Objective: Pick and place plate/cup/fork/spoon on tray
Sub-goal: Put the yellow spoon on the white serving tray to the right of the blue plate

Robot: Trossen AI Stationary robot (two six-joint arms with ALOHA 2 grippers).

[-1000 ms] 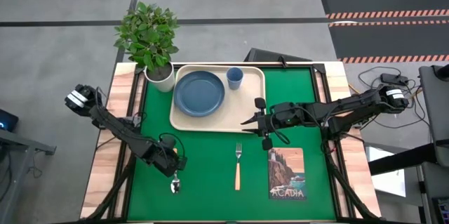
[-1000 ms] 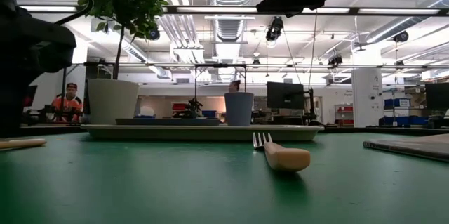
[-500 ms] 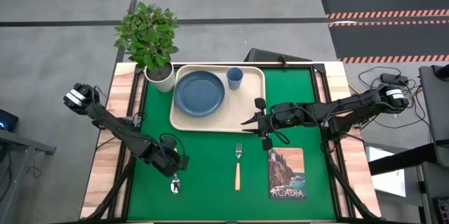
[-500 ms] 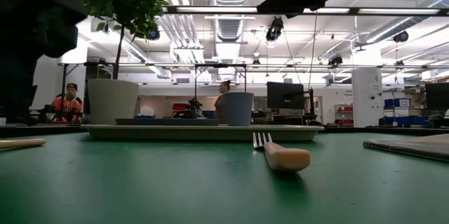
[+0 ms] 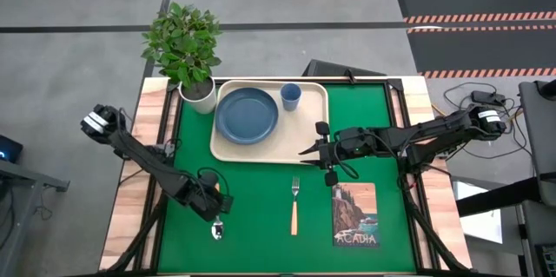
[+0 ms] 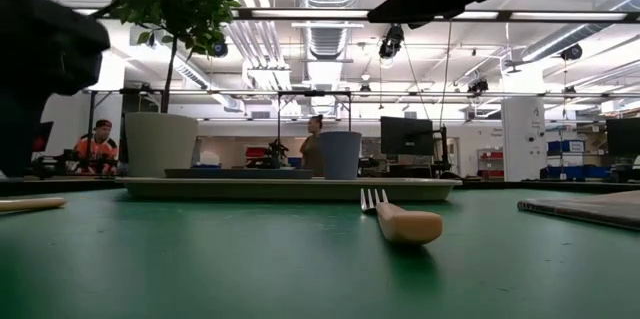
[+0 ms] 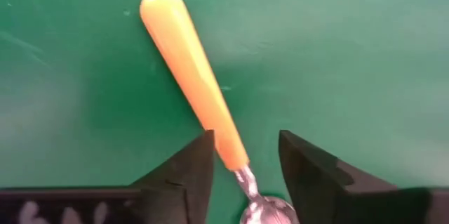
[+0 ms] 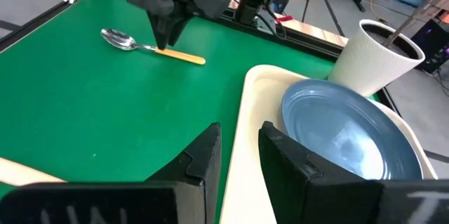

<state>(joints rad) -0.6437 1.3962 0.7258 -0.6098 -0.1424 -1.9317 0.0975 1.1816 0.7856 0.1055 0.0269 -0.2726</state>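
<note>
The spoon [image 7: 189,62] lies flat on the green table near its left front, bowl toward the near edge [image 5: 217,230]. My left gripper [image 7: 245,143] points down over it, open, with one finger on each side of the handle where it meets the metal neck. My right gripper [image 8: 238,147] is open and empty, hovering by the near right corner of the cream tray [image 5: 300,134]. The slate-blue plate [image 5: 248,114] and the light-blue cup [image 5: 290,96] stand on the tray. The fork [image 5: 294,203] lies flat on the table, tines toward the tray. My left gripper's open fingers [image 7: 193,164] come from above and lie across the spoon, on either side of the handle's neck end [image 7: 228,143]. I cannot tell whether they touch it. The spoon lies flat on the table.
A white pot with a green plant [image 5: 198,93] stands at the tray's far left corner. The "ACADIA" picture card [image 5: 354,214] lies right of the fork. Bare green table lies between the spoon and the fork. People show in the room beyond the table in the low view.
My left arm has shifted a little above the spoon. The spoon, the fork and the things on the tray lie where they were.
</note>
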